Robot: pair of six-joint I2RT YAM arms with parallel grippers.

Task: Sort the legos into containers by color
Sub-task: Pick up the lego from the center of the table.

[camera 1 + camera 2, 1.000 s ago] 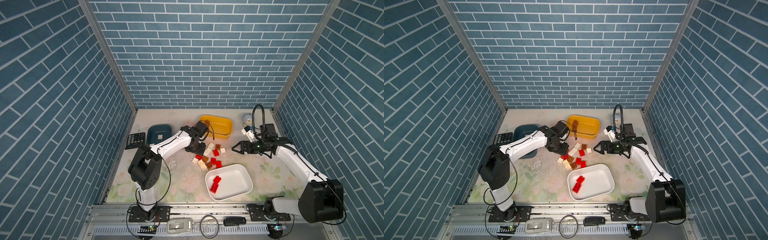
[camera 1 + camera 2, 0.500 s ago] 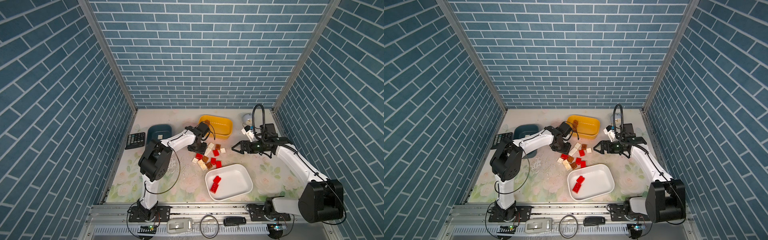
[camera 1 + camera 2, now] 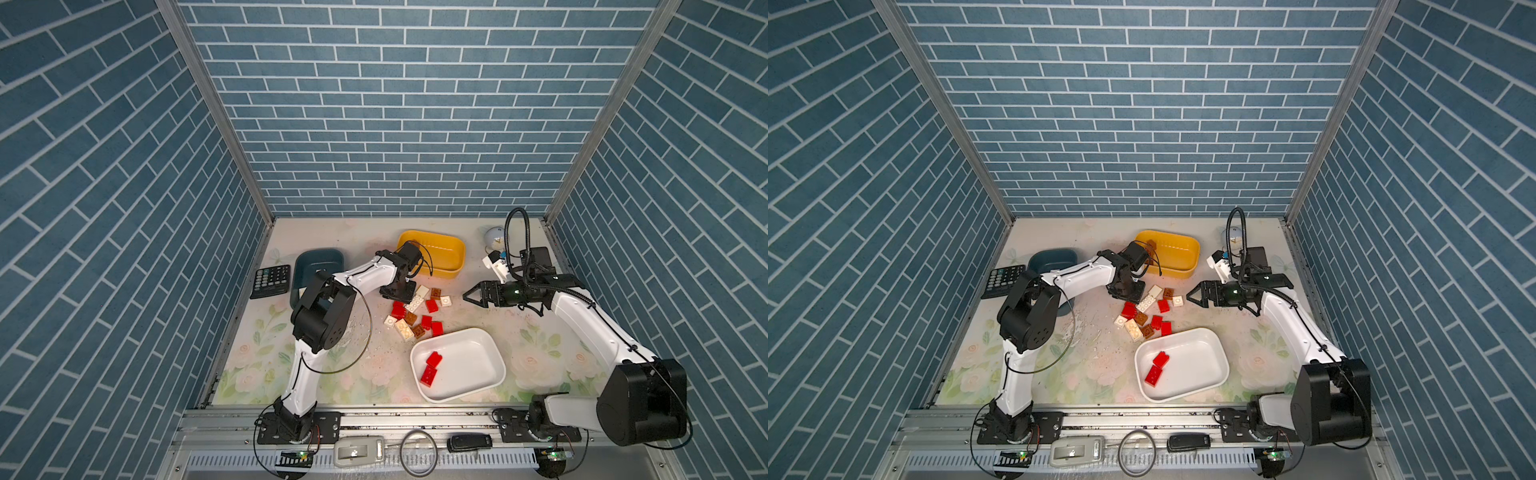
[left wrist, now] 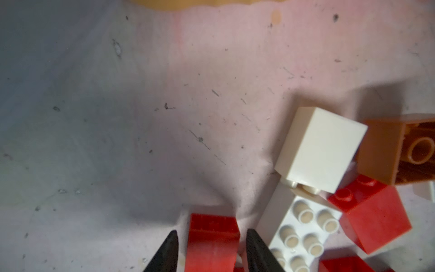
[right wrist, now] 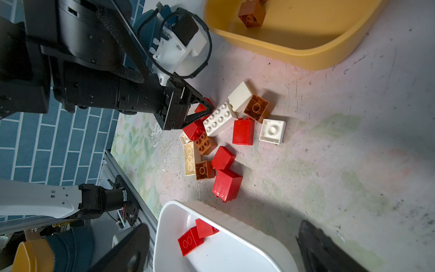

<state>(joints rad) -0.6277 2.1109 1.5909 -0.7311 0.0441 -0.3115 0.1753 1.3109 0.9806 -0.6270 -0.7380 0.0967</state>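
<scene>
- In both top views the left fingers [image 3: 402, 294] point down at the edge of the loose legos [image 3: 415, 318] heaped on the tabletop [image 3: 536, 336], between the yellow tub [image 3: 455, 254] and the white tub [image 3: 496, 357]. From here nobody could tell whether they grip anything.
- The right fingers [image 3: 478, 287] hang spread wide and empty, near the heap.
- In a top view brown legos lie in the yellow tub, and two red legos [image 3: 1156, 368] lie in the white tub. The teal tub [image 3: 1054, 257] sits partly behind the left arm.
- In the left wrist view the left fingers [image 4: 169, 249] straddle a red lego [image 4: 211, 242], with a thin gap on each side. A white studded lego [image 4: 299, 226] lies just beside it.
- In the right wrist view the right fingers [image 5: 324, 245] stand far apart above the bare tabletop. The left fingers [image 5: 200, 100] flank the red lego [image 5: 201, 108] at the heap's edge.
</scene>
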